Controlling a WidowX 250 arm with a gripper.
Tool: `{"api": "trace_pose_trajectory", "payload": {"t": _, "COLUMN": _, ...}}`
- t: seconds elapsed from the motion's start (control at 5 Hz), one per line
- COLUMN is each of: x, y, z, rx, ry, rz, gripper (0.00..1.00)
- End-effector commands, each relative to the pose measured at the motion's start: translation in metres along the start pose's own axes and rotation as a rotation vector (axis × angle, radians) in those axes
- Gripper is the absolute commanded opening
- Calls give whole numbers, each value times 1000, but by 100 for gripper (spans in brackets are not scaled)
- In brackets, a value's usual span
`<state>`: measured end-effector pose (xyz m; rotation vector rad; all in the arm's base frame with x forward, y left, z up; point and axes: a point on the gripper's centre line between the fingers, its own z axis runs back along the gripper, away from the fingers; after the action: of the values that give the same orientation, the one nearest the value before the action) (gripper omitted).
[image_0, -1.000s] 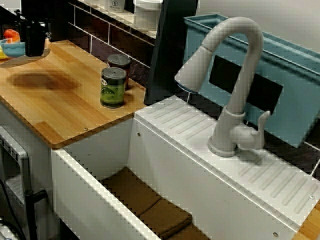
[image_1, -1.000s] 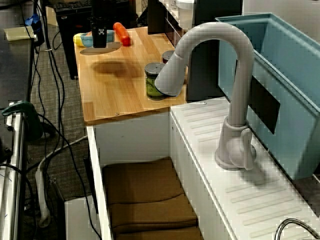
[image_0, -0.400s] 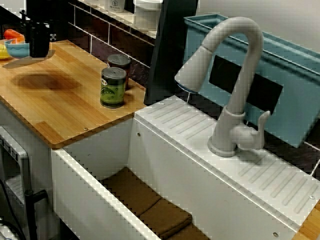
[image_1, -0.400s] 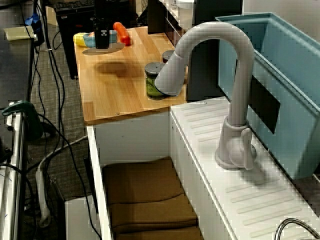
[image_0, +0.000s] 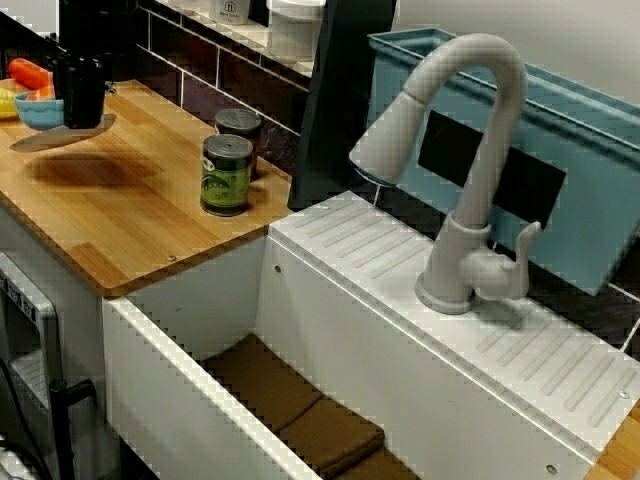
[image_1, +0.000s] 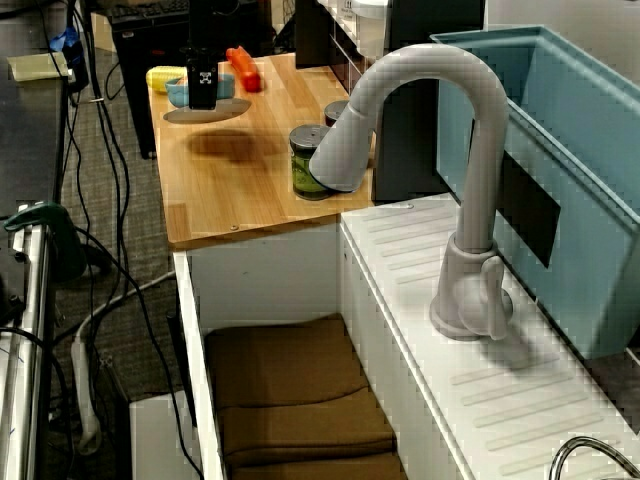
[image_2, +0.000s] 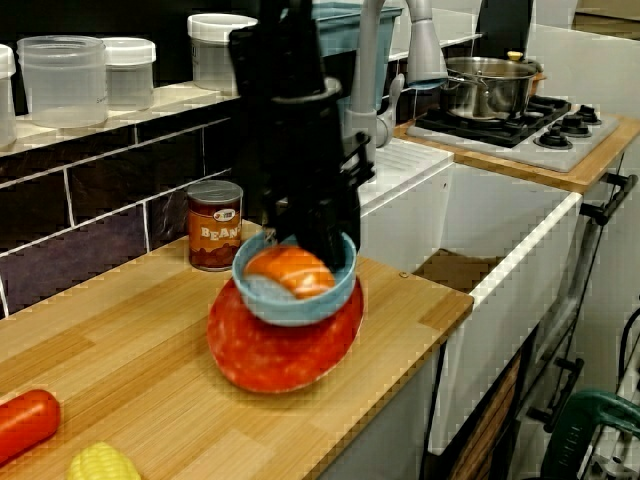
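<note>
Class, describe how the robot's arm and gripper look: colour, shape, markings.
The arm is black and blocky, with a rounded collar partway down. The gripper is black too; the view over the sink shows a small white marking on it.

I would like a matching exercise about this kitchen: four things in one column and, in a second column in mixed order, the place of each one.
Things:
1. bowl
2. pot
3. bean can
4. carrot

Places:
A. on the stove
B. lying on the counter, near the corn
C. in the gripper
D. standing by the tiled wall

Pairs: 1-C, 2-A, 3-D, 4-B
</note>
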<state>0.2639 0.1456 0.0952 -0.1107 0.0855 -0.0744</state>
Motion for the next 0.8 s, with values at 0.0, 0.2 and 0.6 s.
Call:
{"api": "trace_pose_trajectory", "payload": {"t": 0.0, "x": -16, "y": -46, "z": 6, "rx": 110, "ry": -42, "rz": -144, "gripper": 0}}
{"api": "trace_pose_trajectory", "payload": {"t": 0.2, "x": -13, "y": -39, "z": 0, "rx": 94, "ry": -27, "rz": -118, "gripper": 0}}
{"api": "trace_pose_trajectory", "payload": {"t": 0.6, "x": -12, "y": -23, "z": 3, "rx": 77, "ry": -39, "rz": -91, "gripper": 0}}
